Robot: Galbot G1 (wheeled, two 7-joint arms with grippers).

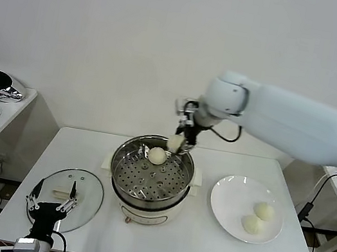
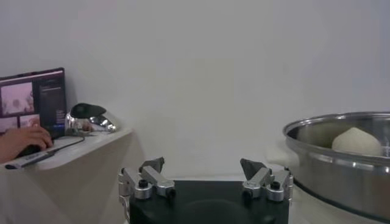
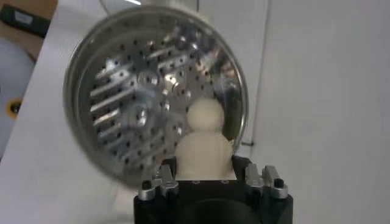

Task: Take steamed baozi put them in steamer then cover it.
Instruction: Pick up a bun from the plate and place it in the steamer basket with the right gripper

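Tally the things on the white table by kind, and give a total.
Buns: 4, one on the steamer tray, one held over it, two on the plate
Steamer: 1
Glass lid: 1
Plate: 1
Total: 7

The steamer [image 1: 150,178] stands open at the middle of the frame, so its tray can be reached from above. One bun [image 1: 157,155] lies at the tray's far edge, and the right gripper [image 1: 178,142] with a bun [image 1: 175,143] between its fingers hangs over the far rim, blocking that side. The near and left parts of the tray are bare. At lower left the lid [image 1: 68,198] lies flat on the table [image 1: 199,249], with the left gripper [image 1: 51,200], fingers spread, above it. At right the plate [image 1: 234,196] holds two buns [image 1: 257,217]; bare tabletop separates plate and steamer.
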